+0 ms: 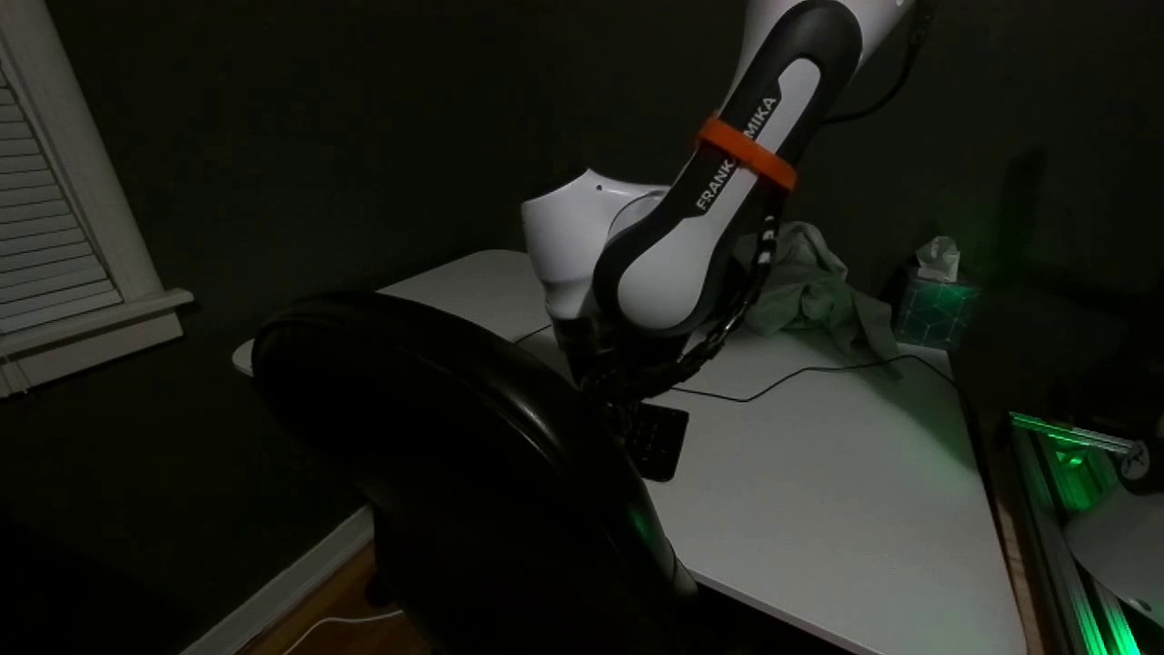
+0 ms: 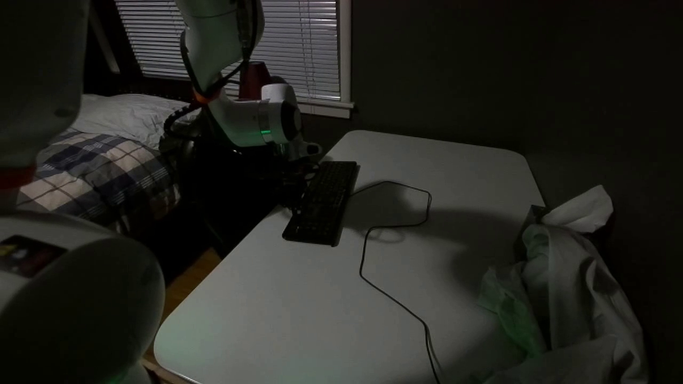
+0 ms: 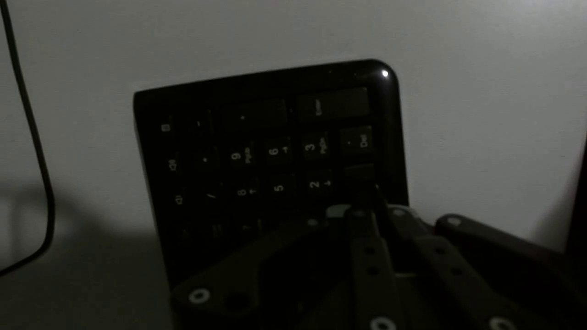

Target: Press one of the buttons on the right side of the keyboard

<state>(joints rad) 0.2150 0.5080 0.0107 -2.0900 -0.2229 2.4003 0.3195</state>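
Tool (image 3: 373,198) with jaws together over the number pad (image 3: 275,158) of the black keyboard (image 2: 325,202), along the desk's (image 2: 256,304) edge nearest the chair (image 1: 455,428); beyond, a winding cord (image 2: 361,273) and, at the opposite edge, crumpled cloth (image 2: 573,288).

Dim light, glint on keyboard (image 3: 270,169)

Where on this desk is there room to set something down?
In an exterior view, the white desk is bare between the keyboard, the cord and the nearest rounded corner, and between the cord's bends and the far edge. It's crowded at the keyboard, where the hand is, and around the crumpled cloth.
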